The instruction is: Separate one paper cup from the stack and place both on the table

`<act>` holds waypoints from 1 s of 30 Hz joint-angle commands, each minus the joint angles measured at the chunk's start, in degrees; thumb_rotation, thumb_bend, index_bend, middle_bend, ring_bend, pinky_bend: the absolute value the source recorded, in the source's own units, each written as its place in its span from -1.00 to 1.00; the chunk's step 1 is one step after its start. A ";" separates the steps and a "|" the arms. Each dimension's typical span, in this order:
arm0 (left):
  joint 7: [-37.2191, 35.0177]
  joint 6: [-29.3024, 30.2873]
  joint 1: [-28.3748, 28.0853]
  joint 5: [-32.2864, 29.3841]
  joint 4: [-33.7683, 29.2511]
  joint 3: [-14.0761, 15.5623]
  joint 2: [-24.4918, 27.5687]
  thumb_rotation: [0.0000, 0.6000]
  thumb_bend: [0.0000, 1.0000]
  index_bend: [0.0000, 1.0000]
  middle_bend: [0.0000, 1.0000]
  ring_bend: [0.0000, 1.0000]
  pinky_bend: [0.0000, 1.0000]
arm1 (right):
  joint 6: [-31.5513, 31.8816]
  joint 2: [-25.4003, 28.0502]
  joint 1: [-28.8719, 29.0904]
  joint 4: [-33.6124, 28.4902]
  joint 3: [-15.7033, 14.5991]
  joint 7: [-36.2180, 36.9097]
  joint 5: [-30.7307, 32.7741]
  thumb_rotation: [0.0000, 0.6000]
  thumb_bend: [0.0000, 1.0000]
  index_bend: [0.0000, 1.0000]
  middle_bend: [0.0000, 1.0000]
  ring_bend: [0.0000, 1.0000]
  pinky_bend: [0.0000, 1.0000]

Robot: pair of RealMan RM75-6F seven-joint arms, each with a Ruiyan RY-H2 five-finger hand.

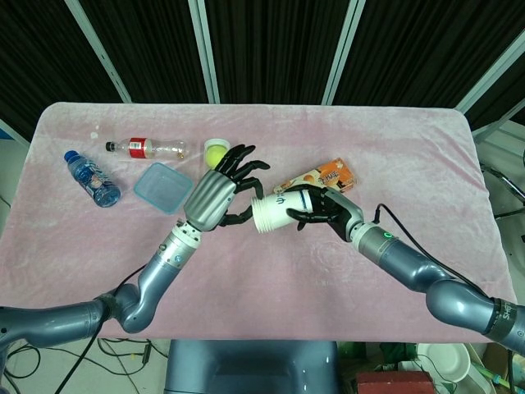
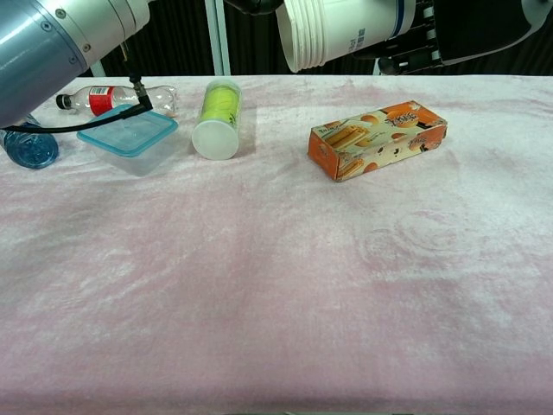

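Observation:
A white stack of paper cups (image 1: pixel 272 213) lies sideways in the air above the table, its rims pointing left. My right hand (image 1: pixel 322 208) grips the stack around its base end. In the chest view the stack (image 2: pixel 337 31) shows at the top edge, with the right hand (image 2: pixel 441 33) dark behind it. My left hand (image 1: pixel 220 192) hangs just left of the rims with fingers spread, fingertips (image 1: pixel 246 168) reaching over the stack's mouth. Whether they touch the rim is hidden. Only the left forearm (image 2: pixel 60 43) shows in the chest view.
An orange snack box (image 1: pixel 325 176) (image 2: pixel 378 138) lies under the right hand. A yellow-green canister (image 2: pixel 216 119), a blue-lidded plastic box (image 1: pixel 162 187) (image 2: pixel 128 137), a clear bottle with red label (image 1: pixel 145 148) and a blue water bottle (image 1: pixel 92 178) lie at the left. The table's pink cloth (image 2: pixel 276 294) spreads below.

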 commanded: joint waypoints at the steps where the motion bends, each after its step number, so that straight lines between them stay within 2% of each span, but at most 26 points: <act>1: -0.49 0.67 -0.04 0.31 0.65 -0.11 -0.47 1.00 0.10 0.18 -0.48 -1.00 -0.89 | -0.34 -0.09 -0.06 0.08 0.09 -0.10 0.06 1.00 -0.24 0.29 0.14 0.24 0.07; 11: -2.78 1.18 -0.42 0.76 1.61 -0.28 -1.07 1.00 0.25 0.33 -0.39 -1.00 -0.86 | -0.94 0.35 -0.61 -0.93 0.54 -1.02 -0.25 1.00 -0.20 0.30 0.17 0.27 0.07; 16: -2.70 1.24 -0.40 1.17 1.74 0.24 -1.08 1.00 0.27 0.35 -0.38 -1.00 -0.86 | 0.13 0.50 -0.77 -1.26 0.43 -1.15 0.13 1.00 -0.04 0.38 0.23 0.34 0.08; 24: -2.98 1.58 -0.45 1.21 2.45 0.32 -1.54 1.00 0.27 0.35 -0.38 -1.00 -0.85 | 2.76 1.25 -0.41 -1.70 -0.85 -1.64 1.54 1.00 0.21 0.60 0.41 0.53 0.27; 30: -2.33 2.73 -0.40 2.42 3.07 0.82 -1.98 1.00 0.27 0.35 -0.38 -1.00 -0.85 | 3.81 2.04 0.23 -2.33 -2.15 -2.48 2.39 1.00 0.32 0.69 0.47 0.60 0.35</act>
